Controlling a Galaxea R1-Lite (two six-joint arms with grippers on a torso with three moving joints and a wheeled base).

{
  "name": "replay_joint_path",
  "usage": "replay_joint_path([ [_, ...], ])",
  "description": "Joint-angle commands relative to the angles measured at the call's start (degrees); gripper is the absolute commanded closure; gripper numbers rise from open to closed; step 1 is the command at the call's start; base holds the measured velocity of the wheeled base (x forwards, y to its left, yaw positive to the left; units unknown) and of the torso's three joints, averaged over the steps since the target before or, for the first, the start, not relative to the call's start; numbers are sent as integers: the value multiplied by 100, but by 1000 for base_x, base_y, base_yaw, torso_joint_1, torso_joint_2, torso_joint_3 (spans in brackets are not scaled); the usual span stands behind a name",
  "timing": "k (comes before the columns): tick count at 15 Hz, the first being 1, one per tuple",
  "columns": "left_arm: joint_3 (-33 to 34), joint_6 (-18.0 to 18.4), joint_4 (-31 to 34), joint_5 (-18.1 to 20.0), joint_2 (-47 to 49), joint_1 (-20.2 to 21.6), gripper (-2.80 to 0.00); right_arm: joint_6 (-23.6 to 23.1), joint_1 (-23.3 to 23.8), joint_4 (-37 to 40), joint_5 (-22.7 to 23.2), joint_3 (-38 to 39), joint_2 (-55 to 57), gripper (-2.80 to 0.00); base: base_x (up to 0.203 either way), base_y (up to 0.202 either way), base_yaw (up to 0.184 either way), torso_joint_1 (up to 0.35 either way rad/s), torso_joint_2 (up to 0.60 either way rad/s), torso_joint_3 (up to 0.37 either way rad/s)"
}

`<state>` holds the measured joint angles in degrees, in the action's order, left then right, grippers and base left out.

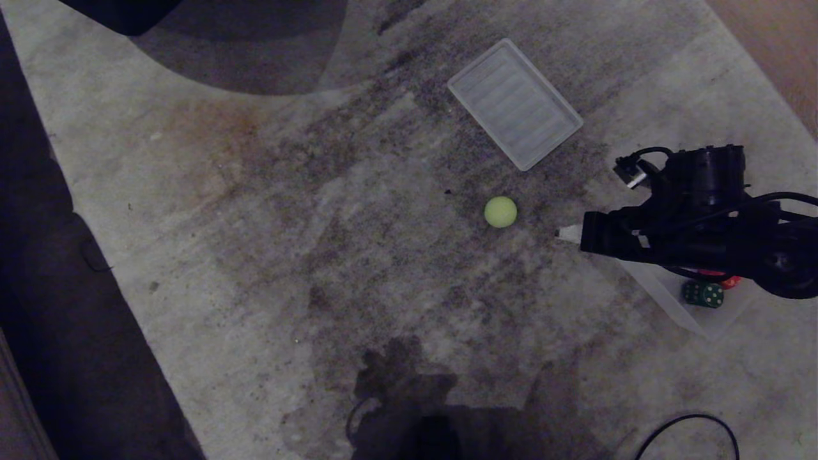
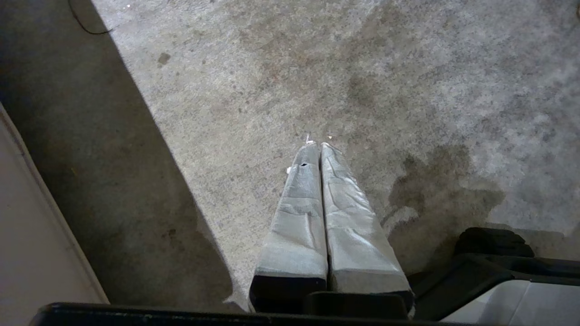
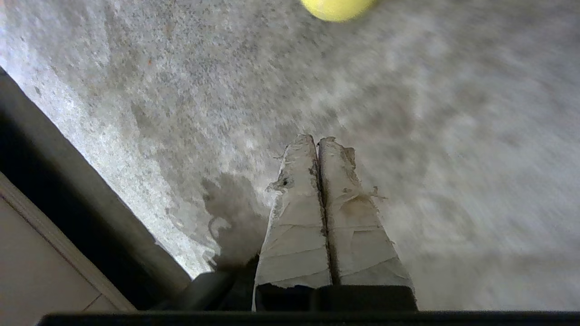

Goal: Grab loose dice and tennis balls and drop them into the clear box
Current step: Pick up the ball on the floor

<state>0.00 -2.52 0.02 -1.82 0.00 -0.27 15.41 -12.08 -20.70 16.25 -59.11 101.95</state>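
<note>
From the head camera I look down on a stained, mottled carpet (image 1: 287,223). One tennis ball (image 1: 500,211) sits loose on it near the middle, and the flat ribbed clear lid (image 1: 515,103) lies on the carpet beyond the ball, apart from it. My right arm reaches in from the right edge, its right pincer (image 1: 565,234) pointing toward the ball with its pale tip just short of it, not touching. Under that arm I make out the clear box (image 1: 664,297), mostly covered by the arm; inside it I see a dark green die (image 1: 703,294) with pale pips and a sliver of something red (image 1: 730,280) beside it. A black cable (image 1: 687,423) loops at the lower right. On the left wrist camera, my left pincer (image 2: 318,145) hangs over bare carpet with its taped fingers (image 2: 299,213) pressed together, empty. On the right wrist camera, the right pincer (image 3: 317,139) is likewise clenched on nothing, its worn taped fingers (image 3: 299,226) meeting, and the tennis ball (image 3: 337,8) shows ahead of the tips, well clear of them.
</note>
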Motion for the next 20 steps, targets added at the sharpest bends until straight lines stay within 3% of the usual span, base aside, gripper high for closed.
replay_joint_path([
  [1, 9, -3, -2, -3, 9, 0, 0, -24, -187, -30, -16, -483, 758, -280, 0, 0, 0, 0, 0, 0],
  [3, 9, -3, -2, -3, 9, 0, 0, -173, -269, -53, -56, -833, 1141, -280, 0, 0, 0, 0, 0, 0],
  [5, 9, -3, -2, -3, 9, 0, 0, -367, -396, -77, -495, -1350, 1573, -280, 0, 0, 0, 0, 0, 0],
  [8, 9, -3, -2, -3, 9, 0, 0, -1366, -477, -68, -1059, -1988, 2135, -280, 0, 0, 0, 0, 0, 0],
  [11, 9, -3, -2, -3, 9, 0, 0, -1942, -474, -86, -1422, -2650, 2536, -280, 0, 0, 0, 0, 0, 0],
  [16, 9, -3, -2, -3, 9, 0, 0, -2052, -473, -100, -1622, -3860, 3225, -280, 0, 0, 0, 0, 0, 0],
  [20, 9, -3, -2, -3, 9, 0, 0, -2068, -505, -400, -1634, -4174, 3614, -280, 0, 0, 0, 0, 0, 0],
])
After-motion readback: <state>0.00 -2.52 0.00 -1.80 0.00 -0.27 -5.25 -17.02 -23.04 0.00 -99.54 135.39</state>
